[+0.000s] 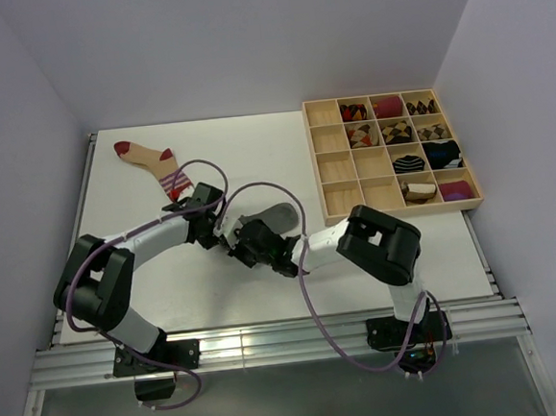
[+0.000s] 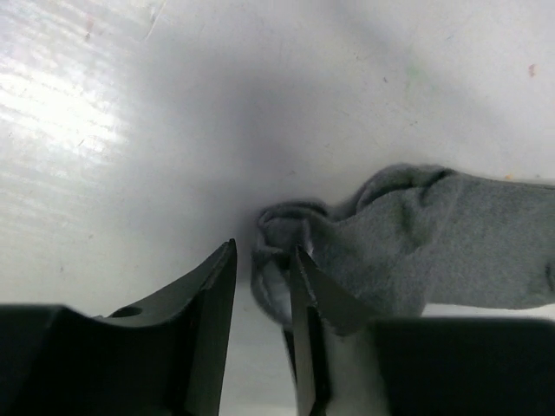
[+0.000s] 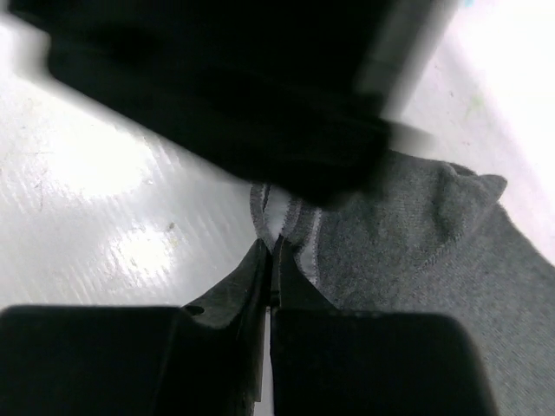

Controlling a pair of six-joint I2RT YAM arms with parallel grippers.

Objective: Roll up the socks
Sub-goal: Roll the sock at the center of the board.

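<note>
Wooden tray (image 1: pixel 334 169) of sock bundles (image 1: pixel 442 154)

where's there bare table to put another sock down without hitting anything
Bare table lies at the far edge between the beige sock and the wooden tray, and along its near edge, in the middle. The centre is crowded: left gripper and right gripper meet at the grey sock.

Left arm (image 1: pixel 155 239): bent sharply at the elbow over the near left of the counter (image 1: pixel 255 162), forearm stretched right toward the middle. At the left gripper (image 2: pixel 260 253): held low, pointing right, fingers (image 2: pixel 217 295) parted by a narrow gap. Right arm (image 1: pixel 330 252): folded at the elbow above its base, forearm stretched left. At the right gripper (image 3: pixel 272 247): low as well, facing the left one almost tip to tip, fingers (image 3: pixel 247 286) pressed together along their length.
</note>
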